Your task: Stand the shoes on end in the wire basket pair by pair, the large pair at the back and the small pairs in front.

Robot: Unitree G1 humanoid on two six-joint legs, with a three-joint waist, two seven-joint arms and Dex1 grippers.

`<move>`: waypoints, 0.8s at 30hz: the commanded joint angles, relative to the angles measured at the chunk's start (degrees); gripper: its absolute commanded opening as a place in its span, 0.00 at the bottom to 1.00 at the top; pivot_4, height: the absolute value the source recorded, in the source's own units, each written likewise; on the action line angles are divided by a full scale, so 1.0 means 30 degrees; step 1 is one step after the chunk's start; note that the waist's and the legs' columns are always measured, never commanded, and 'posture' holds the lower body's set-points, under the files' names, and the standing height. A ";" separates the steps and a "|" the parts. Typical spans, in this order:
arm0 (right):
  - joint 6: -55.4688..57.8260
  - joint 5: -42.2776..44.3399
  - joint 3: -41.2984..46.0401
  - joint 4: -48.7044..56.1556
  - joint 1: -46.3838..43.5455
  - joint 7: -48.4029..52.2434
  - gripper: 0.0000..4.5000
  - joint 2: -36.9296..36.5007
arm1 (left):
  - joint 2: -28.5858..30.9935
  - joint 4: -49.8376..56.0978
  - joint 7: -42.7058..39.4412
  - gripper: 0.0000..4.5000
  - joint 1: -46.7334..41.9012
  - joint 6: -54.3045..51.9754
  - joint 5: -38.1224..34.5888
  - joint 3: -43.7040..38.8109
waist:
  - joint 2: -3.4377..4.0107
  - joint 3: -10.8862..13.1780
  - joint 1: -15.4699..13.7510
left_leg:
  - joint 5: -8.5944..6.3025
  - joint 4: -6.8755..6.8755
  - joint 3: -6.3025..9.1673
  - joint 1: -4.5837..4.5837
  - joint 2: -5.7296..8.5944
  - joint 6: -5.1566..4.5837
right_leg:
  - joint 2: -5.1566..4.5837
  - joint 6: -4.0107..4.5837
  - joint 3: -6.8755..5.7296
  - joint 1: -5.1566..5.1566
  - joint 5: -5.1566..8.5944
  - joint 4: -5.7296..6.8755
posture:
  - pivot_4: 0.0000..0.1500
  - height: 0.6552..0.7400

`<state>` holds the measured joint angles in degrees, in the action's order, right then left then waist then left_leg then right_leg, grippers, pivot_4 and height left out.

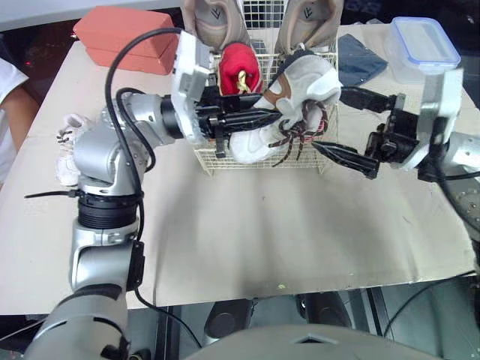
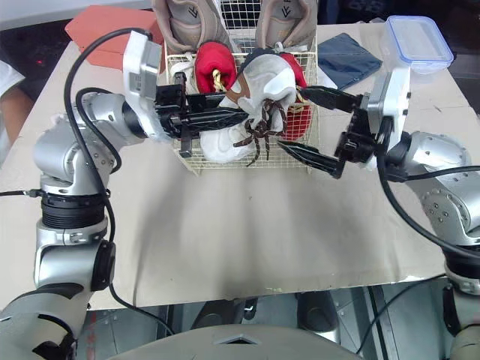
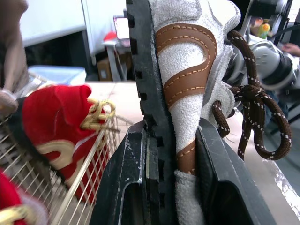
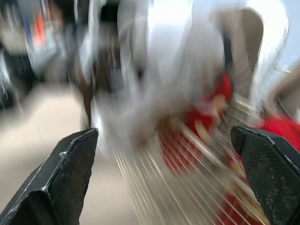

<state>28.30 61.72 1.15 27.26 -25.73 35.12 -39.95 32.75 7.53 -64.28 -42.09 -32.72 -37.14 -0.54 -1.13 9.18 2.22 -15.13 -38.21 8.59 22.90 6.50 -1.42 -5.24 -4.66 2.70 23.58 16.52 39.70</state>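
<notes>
My left gripper (image 1: 274, 116) is shut on the sole and side of a white suede shoe (image 1: 300, 82) with brown trim and dangling brown laces. It holds the shoe above the front of the wire basket (image 1: 262, 166). In the left wrist view the shoe (image 3: 187, 70) is clamped between both fingers (image 3: 126, 178). Its lower end hangs low at the basket's front. A red shoe (image 1: 238, 67) stands in the middle, and two large beige shoes (image 1: 214, 19) stand at the back. My right gripper (image 1: 328, 118) is open just right of the basket, holding nothing.
Another white shoe (image 1: 71, 146) lies on the table at the left, behind my left arm. A red box (image 1: 124, 37) sits at the back left. A lidded plastic container (image 1: 422, 45) and a dark blue cloth (image 1: 360, 60) are back right. A person's arm (image 1: 11, 112) is at the left edge.
</notes>
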 commanded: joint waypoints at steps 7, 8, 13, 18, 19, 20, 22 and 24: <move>0.2384 0.1870 0.0979 0.1124 -0.0413 -0.2814 0.64 0.1071 | -0.0421 0.0492 0.0627 0.13 0.0230 0.0572 -0.0222 -0.0433 | -0.0003 0.0001 -0.0182 | -0.0001 -0.0005 0.0006 0.0007 0.0018 -0.0004 | -0.0009 -0.0001 -0.0014 -0.0003 0.0000 -0.0010 | 1.00 1.00; 0.2397 0.1745 0.1041 0.1063 -0.0382 -0.2905 0.53 0.1181 | -0.0420 0.0550 0.0640 0.13 0.0263 0.0472 -0.0343 -0.0471 | -0.0003 0.0001 -0.0181 | -0.0001 -0.0005 0.0009 0.0006 0.0018 -0.0004 | -0.0008 -0.0001 -0.0017 -0.0003 0.0000 -0.0009 | 1.00 1.00; 0.2425 0.0929 0.1359 0.0831 -0.0209 -0.2808 0.03 0.1386 | -0.0370 0.0524 0.1086 0.13 0.0296 -0.0135 -0.0794 -0.0829 | -0.0003 0.0001 -0.0060 | -0.0001 -0.0003 0.0009 0.0006 0.0018 -0.0003 | -0.0004 -0.0001 -0.0014 0.0000 0.0000 -0.0005 | 1.00 1.00; 0.2154 0.0382 0.1504 0.1554 -0.0380 -0.4002 0.00 0.2344 | -0.0258 0.0782 0.1219 0.40 0.0286 -0.0905 -0.1869 -0.1610 | -0.0005 0.0001 -0.0021 | -0.0001 -0.0002 0.0010 0.0005 0.0018 -0.0004 | -0.0003 -0.0002 -0.0015 0.0000 0.0000 -0.0002 | 1.00 1.00; 0.2111 0.0248 0.1516 0.1752 -0.0506 -0.4344 0.00 0.2588 | -0.0075 0.0894 0.1129 0.51 0.0378 -0.0862 -0.1862 -0.1645 | -0.0004 0.0002 -0.0008 | -0.0001 -0.0003 0.0017 0.0005 0.0017 -0.0003 | -0.0002 -0.0002 -0.0016 0.0000 0.0000 -0.0002 | 1.00 1.00; 0.2004 0.0004 0.1560 0.1942 -0.0661 -0.4741 0.00 0.2837 | 0.0080 0.0915 0.1184 0.63 0.0455 -0.0661 -0.1650 -0.1717 | -0.0004 0.0002 0.0001 | -0.0001 -0.0002 0.0014 0.0005 0.0017 -0.0003 | -0.0004 -0.0002 -0.0012 0.0006 0.0000 0.0003 | 1.00 1.00; 0.1882 -0.0303 0.1751 0.2240 -0.0966 -0.5638 0.00 0.3248 | 0.0433 0.0762 0.1396 0.84 0.0548 -0.0083 -0.0947 -0.1838 | -0.0003 0.0001 0.0017 | -0.0001 0.0000 0.0015 0.0005 0.0017 -0.0002 | -0.0001 -0.0001 -0.0013 0.0006 0.0000 0.0004 | 1.00 1.00; 0.1840 -0.0653 0.1962 0.2480 -0.1186 -0.6362 0.00 0.3435 | 0.0989 0.0767 0.1042 0.99 0.0775 0.0114 -0.0682 -0.1866 | -0.0003 0.0001 0.0028 | 0.0000 -0.0001 0.0016 0.0004 0.0017 -0.0002 | 0.0001 -0.0001 -0.0013 0.0008 0.0000 0.0005 | 1.00 1.00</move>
<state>35.49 60.75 4.37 31.54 -27.50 18.68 -30.03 33.83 8.26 -60.51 -40.18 -34.14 -40.03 -4.07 -1.14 9.18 2.30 -15.14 -38.21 8.64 22.91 6.55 -1.42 -5.24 -4.66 2.66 23.60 16.52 39.73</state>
